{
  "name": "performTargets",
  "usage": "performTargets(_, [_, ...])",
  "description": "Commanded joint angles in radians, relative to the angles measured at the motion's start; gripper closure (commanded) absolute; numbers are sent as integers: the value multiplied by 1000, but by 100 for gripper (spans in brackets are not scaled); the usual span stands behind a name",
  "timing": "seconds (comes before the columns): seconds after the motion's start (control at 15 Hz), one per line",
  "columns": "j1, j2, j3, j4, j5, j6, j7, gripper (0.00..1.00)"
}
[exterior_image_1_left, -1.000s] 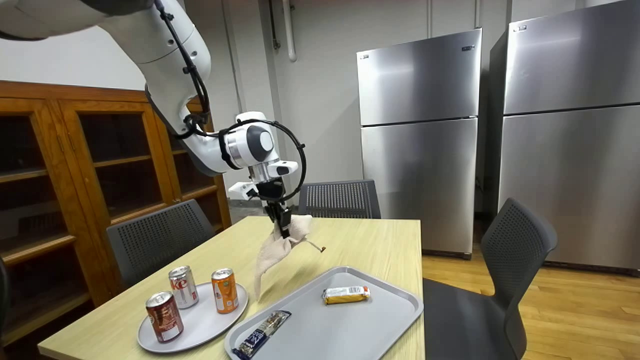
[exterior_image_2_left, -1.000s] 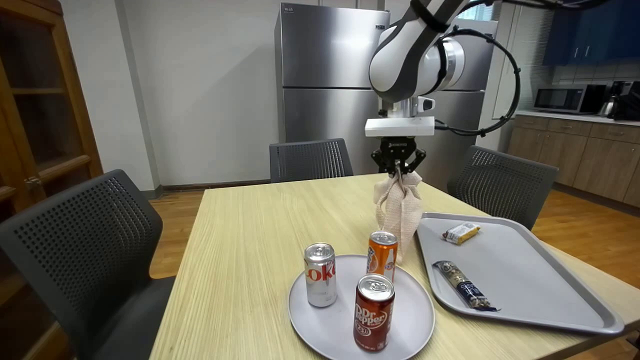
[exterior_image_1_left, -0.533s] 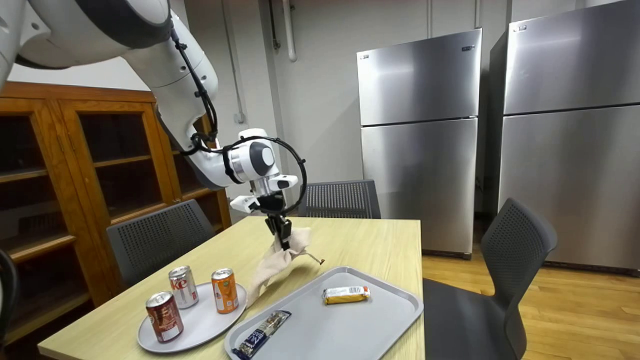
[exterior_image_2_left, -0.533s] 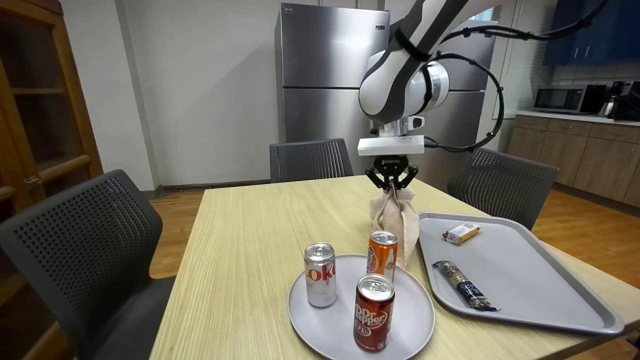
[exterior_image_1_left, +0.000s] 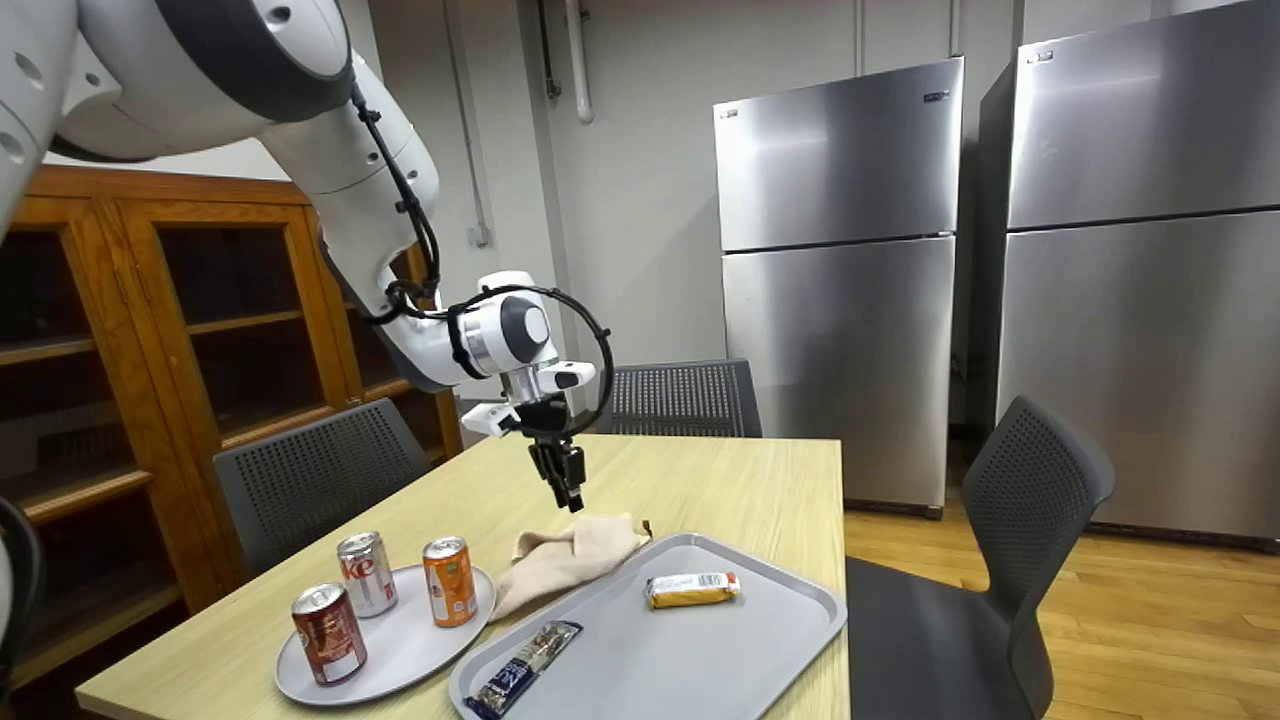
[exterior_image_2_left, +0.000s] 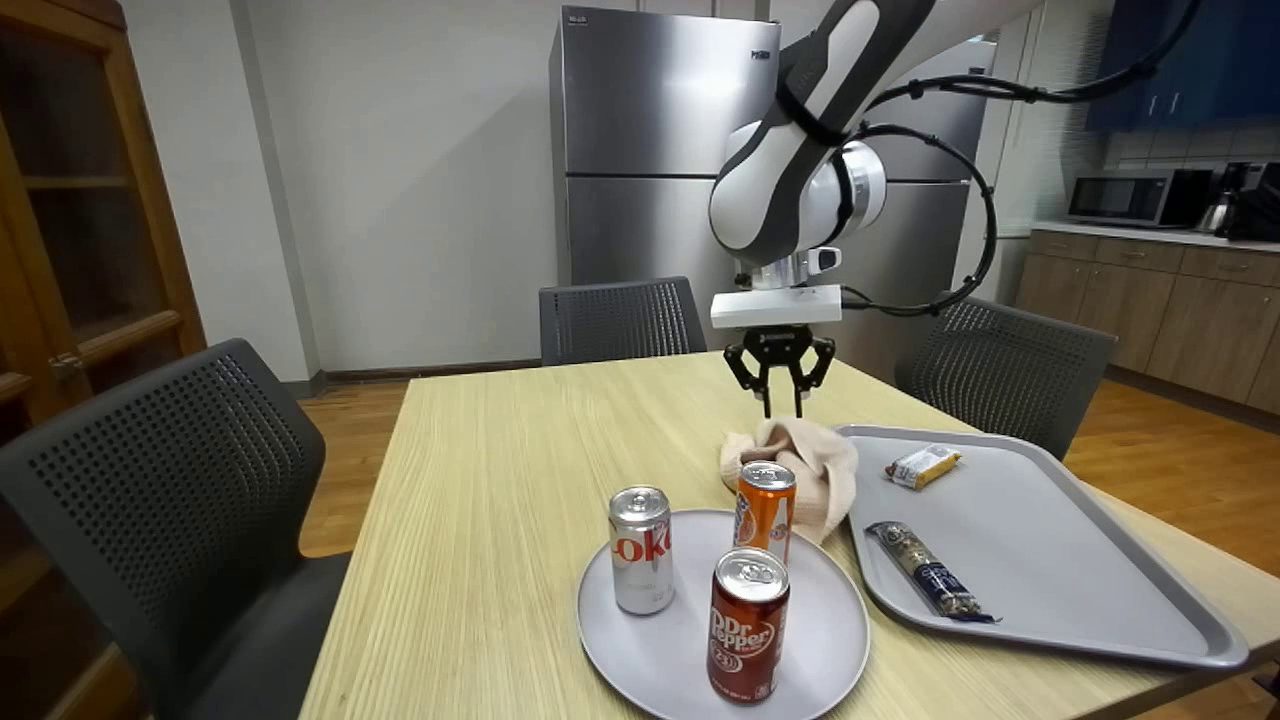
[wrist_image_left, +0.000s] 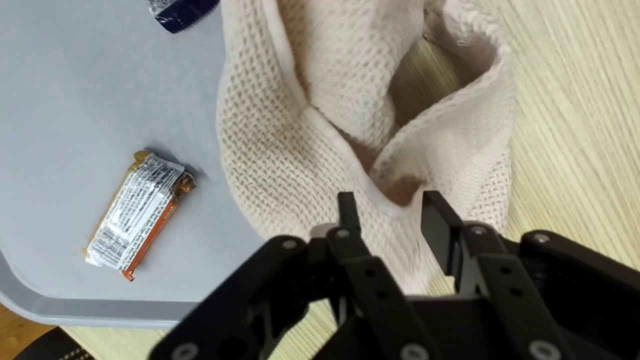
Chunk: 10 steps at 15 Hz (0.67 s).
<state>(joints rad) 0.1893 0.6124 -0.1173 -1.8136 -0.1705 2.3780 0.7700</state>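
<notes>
The gripper, jaws apart, hangs just above the cloth, crumpled on the surface beside the tray. Both exterior views show 3 cans on a plate; only the wrist view looks down into the cloth's folds.

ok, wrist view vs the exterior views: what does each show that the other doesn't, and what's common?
Wrist view only: the inside of a fold in the cloth, tabletop showing through it, and screw heads on the claw.

Exterior views only: the orange can, silver can and red can on the round plate, plus two steel refrigerators.

Both: the claw, open; the cloth; the tray with the yellow-wrapped bar and navy-wrapped bar on it, though the wrist view catches only the latter's end.
</notes>
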Motion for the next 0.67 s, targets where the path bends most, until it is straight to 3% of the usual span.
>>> performTargets(0.0, [18,-2,-16,27,-15,-42,2,28])
performTargets(0.27, [14,-36,-18,-5,-14,-31,-4,1])
performTargets(0.6, [2,-122,-25,-92,-11,-17,-14,0])
